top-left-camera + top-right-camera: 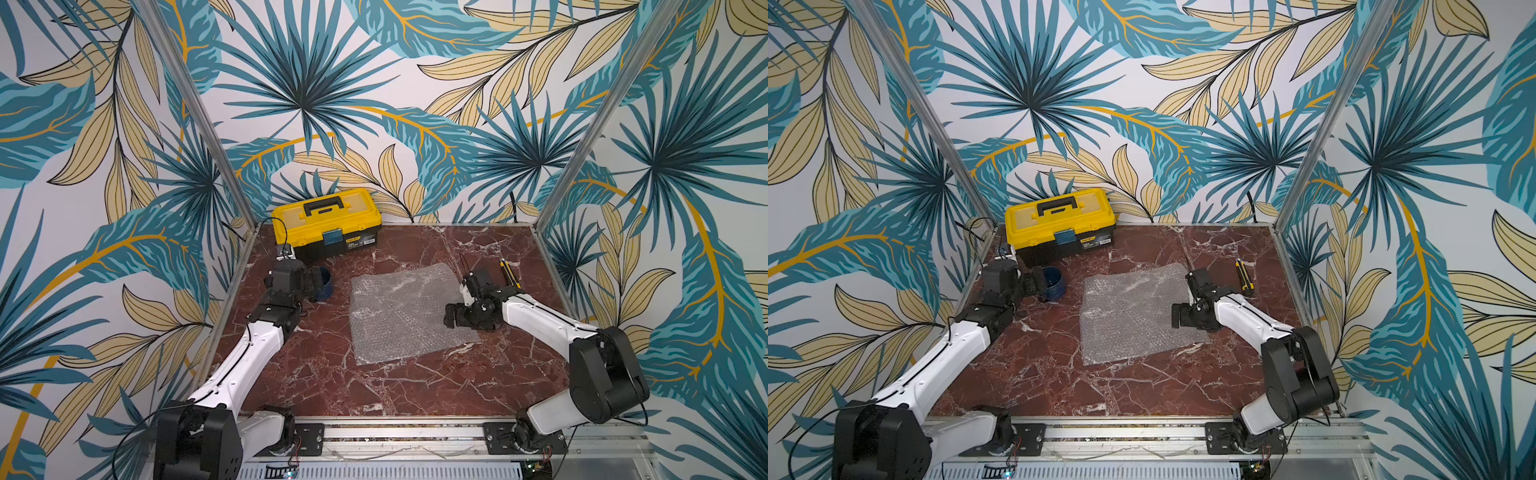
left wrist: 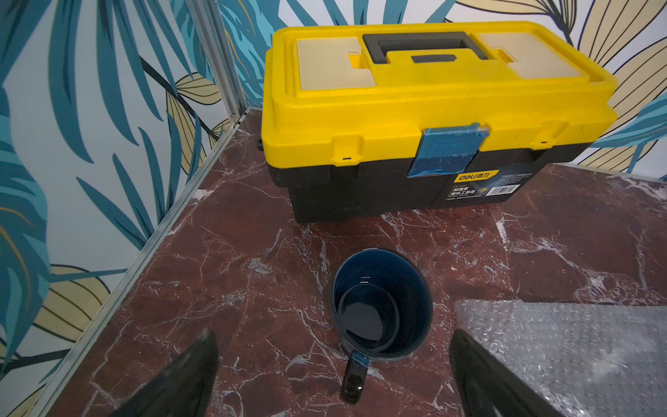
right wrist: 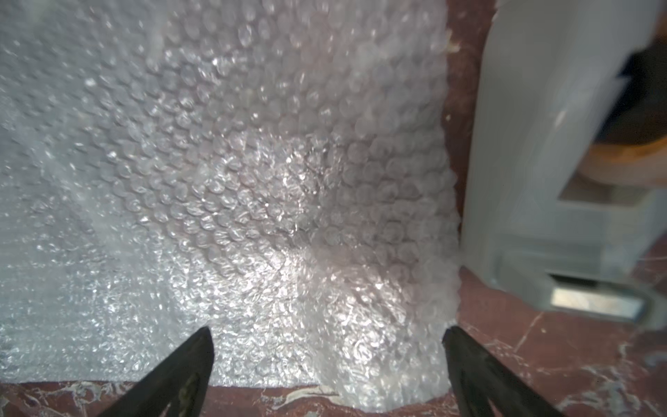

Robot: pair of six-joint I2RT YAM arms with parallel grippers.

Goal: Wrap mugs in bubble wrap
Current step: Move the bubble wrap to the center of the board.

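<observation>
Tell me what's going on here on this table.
Two robot arms are setting up a wrapping job. The small dark blue cylindrical mug stands upright on the red marble table, beside the flat clear bubble wrap sheet, not yet on it. The left gripper is open, jaws either side of the mug's handle, gripping nothing. The right gripper is open over the sheet's edge. A yellow plastic toolbox sits at the back.

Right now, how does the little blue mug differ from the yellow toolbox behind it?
The mug is far smaller than the toolbox. The mug is round and dark blue; the toolbox is boxy, with a yellow lid on a black base. The mug stands open at the top, while the toolbox's lid is closed. Both stand upright on the marble table, apart from each other, and each has a handle.
</observation>
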